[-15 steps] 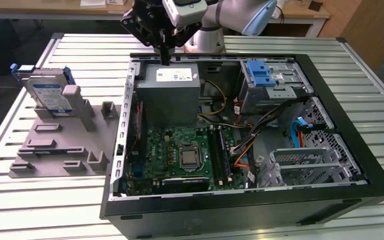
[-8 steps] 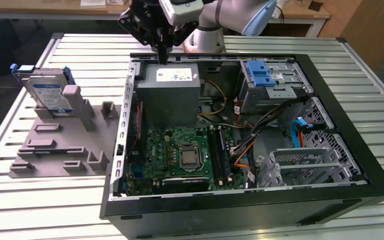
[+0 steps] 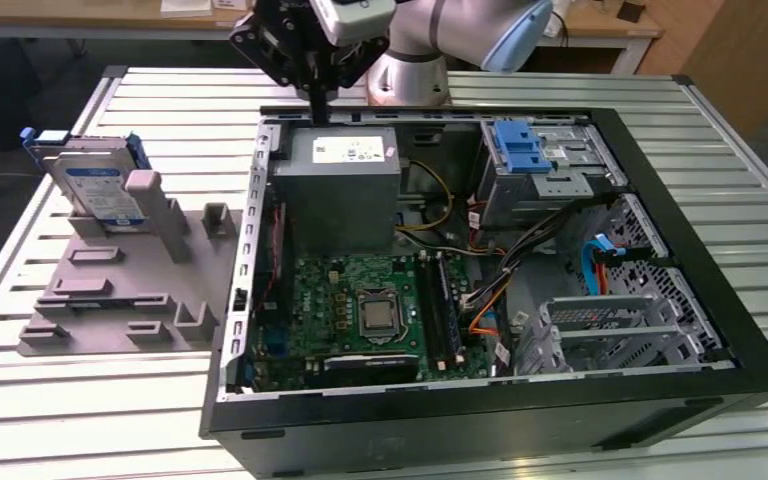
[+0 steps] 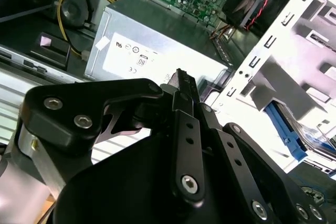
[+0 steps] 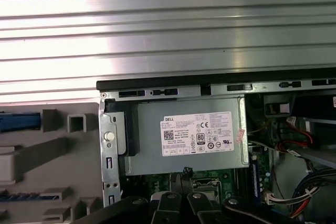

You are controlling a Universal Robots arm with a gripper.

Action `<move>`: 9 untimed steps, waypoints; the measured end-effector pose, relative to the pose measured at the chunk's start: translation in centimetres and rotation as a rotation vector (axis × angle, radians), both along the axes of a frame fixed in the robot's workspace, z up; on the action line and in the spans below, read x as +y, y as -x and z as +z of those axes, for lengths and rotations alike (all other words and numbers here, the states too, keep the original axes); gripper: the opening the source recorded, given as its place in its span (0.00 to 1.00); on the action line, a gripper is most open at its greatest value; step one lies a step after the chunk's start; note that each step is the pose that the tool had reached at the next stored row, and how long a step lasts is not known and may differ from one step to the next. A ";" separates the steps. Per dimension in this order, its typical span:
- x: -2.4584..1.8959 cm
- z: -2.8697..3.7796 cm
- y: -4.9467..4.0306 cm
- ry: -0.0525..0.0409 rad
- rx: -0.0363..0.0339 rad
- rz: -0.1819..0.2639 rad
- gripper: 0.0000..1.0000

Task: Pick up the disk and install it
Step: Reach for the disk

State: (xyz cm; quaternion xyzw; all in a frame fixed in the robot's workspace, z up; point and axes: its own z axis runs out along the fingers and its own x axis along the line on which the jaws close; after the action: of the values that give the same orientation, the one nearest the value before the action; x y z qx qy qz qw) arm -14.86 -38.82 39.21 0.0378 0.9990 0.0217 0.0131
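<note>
Your hand (image 3: 319,102) is clenched on nothing. Its two black fingers (image 4: 186,93) lie pressed together, and both wrist views show the tips meeting with no object between them. In the exterior view it hangs tip-down over the far rim of the open computer case (image 3: 691,215). It is just above the far end of the power supply (image 3: 344,185), the grey metal box with a white sticker. You cannot tell whether the tips touch that box. In both wrist views the same box lies right beyond the tips, sticker facing up.

The disk (image 3: 91,185) is well apart from the hand and has not yet been lifted. It stands on edge in a grey moulded fixture (image 3: 117,290) at the exterior view's left, outside the case. Its white-and-blue label is turned toward the camera, and its blue bracket shows along the upper edge. Fixture and case sit side by side on the slatted metal surface (image 3: 544,85).

Inside the case, the green motherboard (image 3: 357,310) lies on the near side of the power supply. At the exterior view's right a metal drive cage (image 3: 564,165) carries a bright blue latch (image 3: 524,148), and bundled cables (image 3: 544,235) run below it.
</note>
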 end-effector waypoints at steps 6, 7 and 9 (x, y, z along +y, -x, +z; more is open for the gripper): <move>0.14 -0.04 0.29 0.0000 0.0000 0.000 0.11; 0.15 -0.05 0.32 0.0000 0.0000 0.000 0.11; 0.19 -0.06 0.39 0.0000 0.0001 0.000 0.11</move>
State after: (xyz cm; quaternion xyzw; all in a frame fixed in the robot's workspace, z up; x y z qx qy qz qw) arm -15.25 -38.63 39.15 0.0379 0.9990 0.0217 0.0130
